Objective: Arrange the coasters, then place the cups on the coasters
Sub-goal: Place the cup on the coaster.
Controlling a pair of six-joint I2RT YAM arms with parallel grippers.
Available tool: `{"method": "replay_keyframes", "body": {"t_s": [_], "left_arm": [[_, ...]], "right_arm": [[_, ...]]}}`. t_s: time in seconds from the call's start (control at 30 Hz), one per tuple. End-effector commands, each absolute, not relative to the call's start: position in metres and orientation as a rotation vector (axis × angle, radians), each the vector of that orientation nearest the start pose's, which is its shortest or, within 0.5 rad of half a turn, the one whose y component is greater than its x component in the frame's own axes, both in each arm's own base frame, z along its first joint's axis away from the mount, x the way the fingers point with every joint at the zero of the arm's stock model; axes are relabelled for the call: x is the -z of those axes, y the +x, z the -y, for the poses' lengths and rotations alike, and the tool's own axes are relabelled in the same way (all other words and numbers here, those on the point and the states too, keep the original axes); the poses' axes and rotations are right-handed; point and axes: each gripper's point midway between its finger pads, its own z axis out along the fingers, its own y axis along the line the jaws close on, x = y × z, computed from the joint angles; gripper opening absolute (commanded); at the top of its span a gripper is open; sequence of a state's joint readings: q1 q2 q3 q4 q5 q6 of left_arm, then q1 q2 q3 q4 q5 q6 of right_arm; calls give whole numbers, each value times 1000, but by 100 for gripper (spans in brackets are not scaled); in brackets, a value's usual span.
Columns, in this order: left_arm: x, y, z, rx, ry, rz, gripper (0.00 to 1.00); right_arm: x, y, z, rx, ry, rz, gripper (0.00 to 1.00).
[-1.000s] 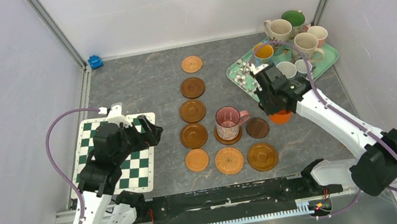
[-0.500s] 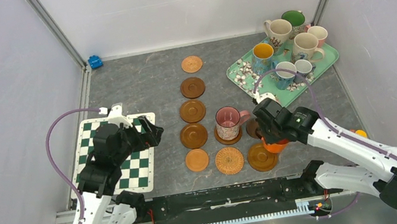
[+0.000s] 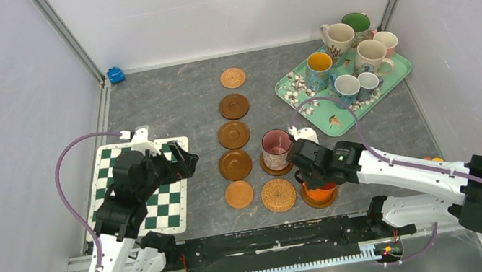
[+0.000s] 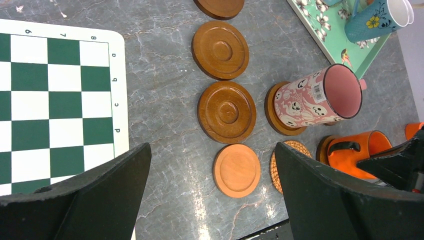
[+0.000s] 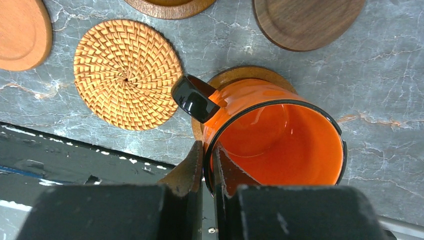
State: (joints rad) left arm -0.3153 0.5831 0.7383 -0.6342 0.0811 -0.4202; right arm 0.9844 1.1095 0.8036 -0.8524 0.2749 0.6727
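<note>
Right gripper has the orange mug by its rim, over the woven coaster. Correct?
No. The right gripper grips the orange mug by its rim, but over a brown wooden coaster; the woven coaster lies bare beside it, per the right wrist view.

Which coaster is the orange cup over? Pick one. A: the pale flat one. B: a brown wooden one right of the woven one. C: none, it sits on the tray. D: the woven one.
B: the right pincer holds the orange cup by its rim over a brown coaster, beside the woven coaster.
</note>
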Motion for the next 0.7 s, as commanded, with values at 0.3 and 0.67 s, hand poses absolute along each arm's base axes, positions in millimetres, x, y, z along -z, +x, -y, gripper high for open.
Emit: {"method": "replay_keyframes", "body": {"t_s": [0.3,0.67], "left_arm": [[-215,214,104,546,-45,-2058,100],[-215,214,104,542,-47,-2056,100]], "right_arm": [[-110,157,-203,-224,-282,-2561,0],[-99,150,-195,-162,-300,-2600,0]]}}
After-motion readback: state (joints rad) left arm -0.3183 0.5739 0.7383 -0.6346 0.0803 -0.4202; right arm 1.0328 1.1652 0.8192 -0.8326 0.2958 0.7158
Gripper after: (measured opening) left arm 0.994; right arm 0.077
